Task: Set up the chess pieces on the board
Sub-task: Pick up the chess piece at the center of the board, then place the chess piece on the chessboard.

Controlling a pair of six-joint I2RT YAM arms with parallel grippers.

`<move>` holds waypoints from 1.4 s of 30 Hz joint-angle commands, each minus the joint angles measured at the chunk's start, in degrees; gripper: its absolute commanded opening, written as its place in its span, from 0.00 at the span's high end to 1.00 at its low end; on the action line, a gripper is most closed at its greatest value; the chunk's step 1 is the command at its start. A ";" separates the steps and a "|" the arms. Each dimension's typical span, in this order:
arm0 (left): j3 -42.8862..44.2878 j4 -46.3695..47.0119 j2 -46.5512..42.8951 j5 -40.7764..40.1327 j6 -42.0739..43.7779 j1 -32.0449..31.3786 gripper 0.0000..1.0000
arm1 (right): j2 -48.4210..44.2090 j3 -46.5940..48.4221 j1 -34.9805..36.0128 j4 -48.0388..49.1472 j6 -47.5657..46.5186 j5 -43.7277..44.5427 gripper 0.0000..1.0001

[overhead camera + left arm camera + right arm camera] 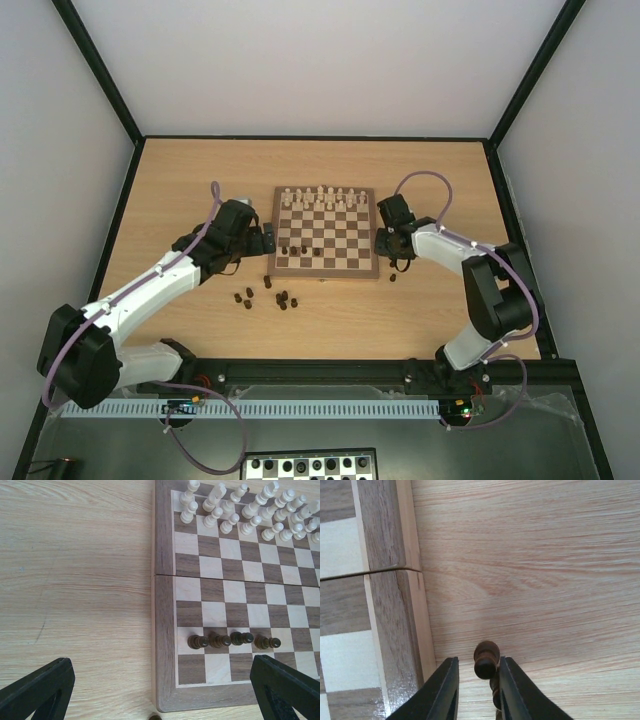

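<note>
The wooden board (330,236) lies mid-table, with cream chessmen on its far rows. Several dark pawns (232,640) stand in a row on its near left part. More dark chessmen (265,293) lie loose on the table in front of the board. My left gripper (160,669) is wide open and empty over the board's near left corner (165,605). My right gripper (478,662) is just off the board's right edge (385,615). Its fingers stand narrowly apart around a dark pawn (486,660), which touches the right finger with a gap on the left. Another dark piece (495,692) shows beneath.
Cream chessmen (250,510) fill the board's far two rows. A dark piece (393,278) sits on the table by the board's near right corner. A black-and-white checkered board (310,465) lies below the arm bases. Black frame posts border the table.
</note>
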 commanded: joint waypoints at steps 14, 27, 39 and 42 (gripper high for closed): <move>-0.17 0.54 0.41 1.03 -0.17 0.13 0.01 | 3.09 2.44 -0.30 -1.02 -0.21 1.72 0.91; 0.27 0.18 1.77 1.32 -0.05 0.11 0.00 | -7.55 3.22 2.57 -5.15 -1.00 3.87 0.99; 0.92 -0.87 1.38 -0.92 -0.44 0.11 0.01 | -6.25 8.08 10.50 -7.89 -4.16 -3.37 0.98; 1.03 -1.14 1.20 -1.35 -0.52 0.11 0.01 | -3.78 9.71 12.46 -8.06 -4.81 -4.34 0.99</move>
